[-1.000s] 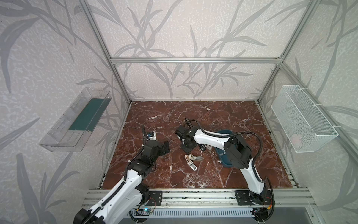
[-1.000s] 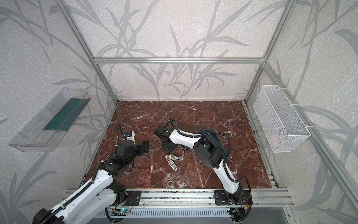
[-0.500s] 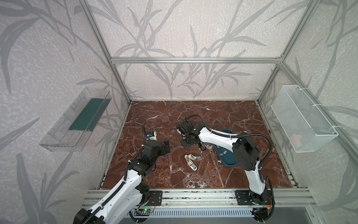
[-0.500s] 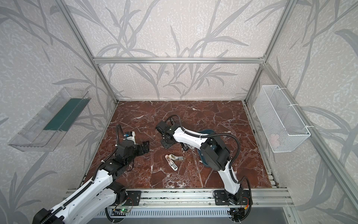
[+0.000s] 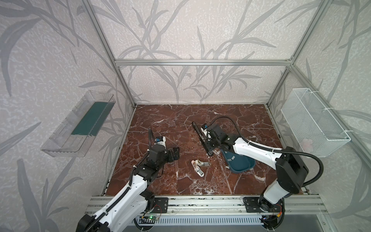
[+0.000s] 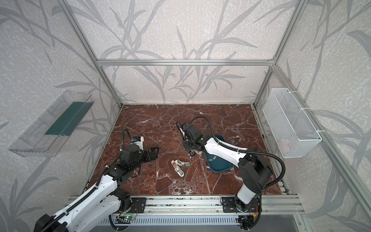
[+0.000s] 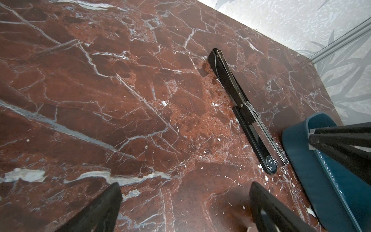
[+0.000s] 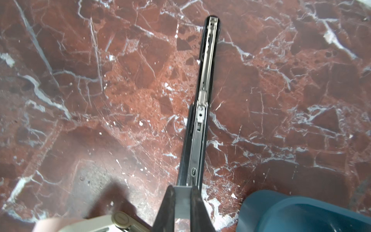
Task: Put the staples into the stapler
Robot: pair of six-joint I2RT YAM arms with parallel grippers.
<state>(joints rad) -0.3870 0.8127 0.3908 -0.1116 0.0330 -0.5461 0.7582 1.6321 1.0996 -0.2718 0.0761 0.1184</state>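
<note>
Gripping staples (image 8: 182,206) by stapler (image 8: 202,100) end, right end effector (image 8: 182,189), left end effector (image 7: 185,185) apart

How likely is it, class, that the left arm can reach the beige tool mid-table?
Probably yes: the left gripper stands open and empty, only bare table separates it from the beige tool, and the right gripper, holding staples, is away at the stapler.

Right tool (image 8: 182,189) pinched tight on grey staples (image 8: 182,203), right at the end of the opened black stapler (image 8: 203,96), red marble desk (image 8: 80,104) beneath, blue tray (image 8: 297,215) corner alongside
</note>
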